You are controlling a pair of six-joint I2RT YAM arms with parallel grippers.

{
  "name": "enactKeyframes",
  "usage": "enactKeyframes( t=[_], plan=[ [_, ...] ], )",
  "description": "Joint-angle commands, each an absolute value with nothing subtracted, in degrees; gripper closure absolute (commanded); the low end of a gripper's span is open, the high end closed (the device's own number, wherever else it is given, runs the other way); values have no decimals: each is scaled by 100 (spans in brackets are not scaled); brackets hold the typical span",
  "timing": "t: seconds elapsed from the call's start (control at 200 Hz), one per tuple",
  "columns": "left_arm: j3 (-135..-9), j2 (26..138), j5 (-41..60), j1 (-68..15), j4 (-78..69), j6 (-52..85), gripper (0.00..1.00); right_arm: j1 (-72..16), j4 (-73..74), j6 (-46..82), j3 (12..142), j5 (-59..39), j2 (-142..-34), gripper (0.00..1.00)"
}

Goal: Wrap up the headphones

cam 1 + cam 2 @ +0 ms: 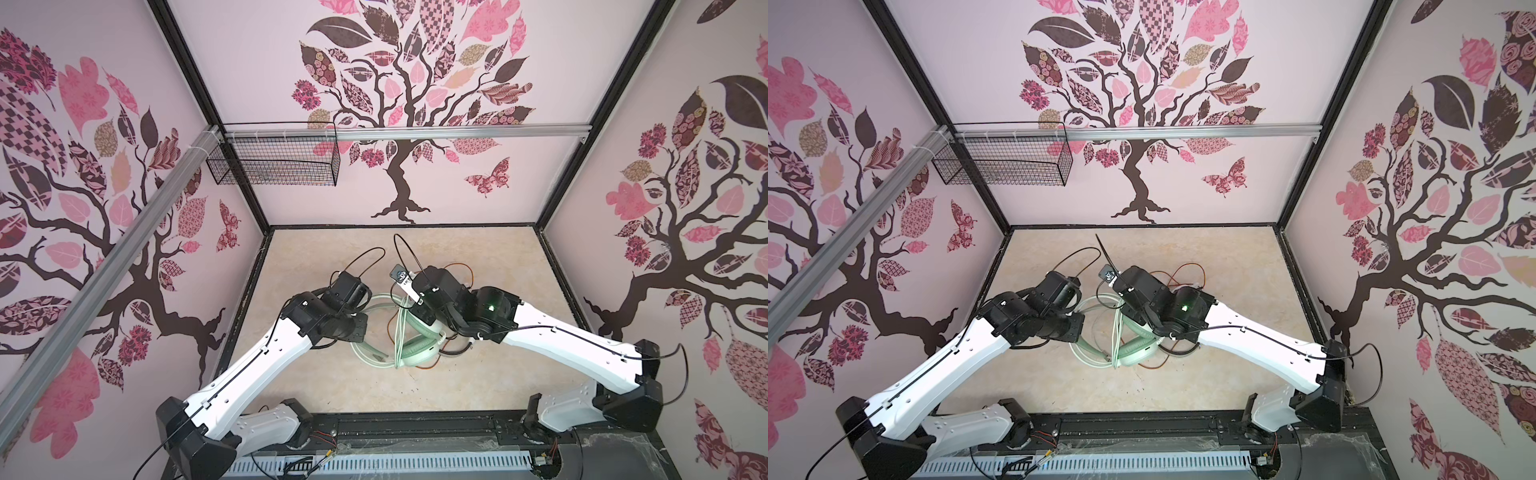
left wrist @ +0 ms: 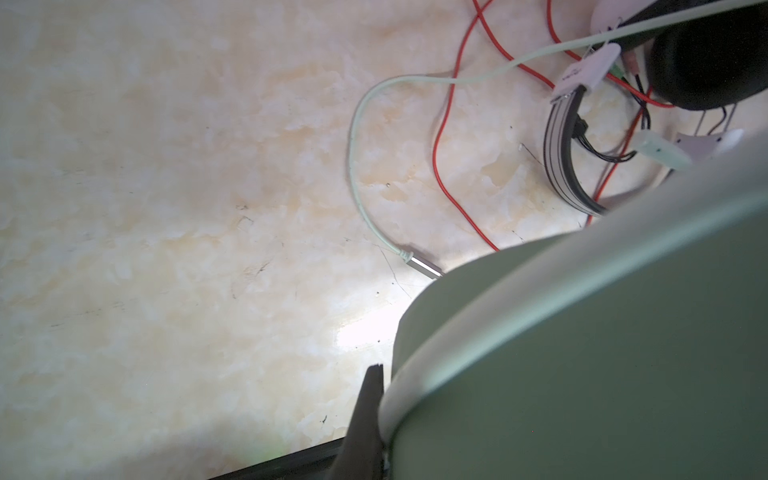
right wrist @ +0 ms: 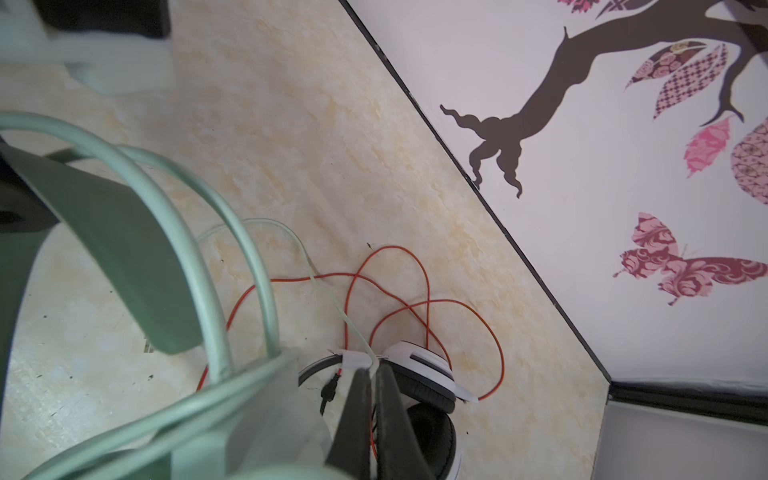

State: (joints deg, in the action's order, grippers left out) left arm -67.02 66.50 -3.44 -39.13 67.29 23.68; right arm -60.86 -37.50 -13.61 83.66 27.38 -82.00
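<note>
**One arm anchors, the other leads the cable**

In both top views the mint-green headset (image 1: 419,348) is held up over the middle of the tabletop (image 1: 457,386). The left arm (image 1: 257,365) and right arm (image 1: 552,336) lean in low from either side of it. Both wrists are bent down, which hides what they grip.

In the left wrist view, the left end effector (image 2: 384,374) is closed. One dark finger (image 2: 365,415) presses against the mint-green headset's band, apparently clamping it, probably to steady the headset for winding. The pale green cable (image 2: 352,166) trails loose, and its plug (image 2: 422,266) lies just beside the band. Beyond lie the white and black headset (image 2: 559,158) and its orange-red cable (image 2: 434,149).

In the right wrist view, the right end effector (image 3: 374,368) is all but shut. Its jaws appear to pinch the pale green cable just beside the mint-green headset, above the white and black one. That hold looks meant to lead the cable around the band. The orange-red cable, tangled nearby, could snag.
</note>
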Motion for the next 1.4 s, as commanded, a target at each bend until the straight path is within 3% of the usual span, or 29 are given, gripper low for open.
enactKeyframes(
  t=[0.0,0.16,0.28,0.345,0.445,0.52,0.57,0.72,0.865,1.09,1.225,1.395],
  plan=[
    [-6557,6434,340,-3939,6745,1991,100,-5949,-3260,-1432,8716,2399,-8462,100],
    [-6509,6331,497,-3947,6771,1909,100,-5646,-3248,-1452,8872,1639,-8695,100],
    [-6487,6245,514,-3947,6805,1903,100,-5150,-3165,-1254,8870,911,-8737,93],
    [-6480,6182,477,-3950,6818,1941,100,-4924,-3021,-1142,8739,629,-8690,77],
    [-6487,6102,546,-3946,6819,2003,100,-4639,-2804,-1093,8519,120,-8688,63],
    [-6561,6045,682,-3947,6842,1995,100,-4398,-2604,-1131,8298,-466,-8744,36],
    [-6626,6001,742,-3947,6876,2008,100,-4226,-2390,-1133,8099,-923,-8791,29],
    [-7096,5964,636,-3947,7200,2083,100,-3813,-1794,-675,7690,-1929,-8989,27],
    [-7752,6070,-20,-3948,7667,2230,100,-3797,-1376,-297,7272,-2119,-8988,26],
    [-8985,6416,-808,-3942,7987,2502,100,-3504,-551,918,5806,-1640,-8404,24],
    [-9679,6729,-1192,-3942,8037,2514,100,-2963,80,1575,4790,-2212,-7856,29],
    [-10496,7238,-1708,-3893,7982,2575,100,-2953,405,1720,4141,-2821,-7444,30]
  ],
)
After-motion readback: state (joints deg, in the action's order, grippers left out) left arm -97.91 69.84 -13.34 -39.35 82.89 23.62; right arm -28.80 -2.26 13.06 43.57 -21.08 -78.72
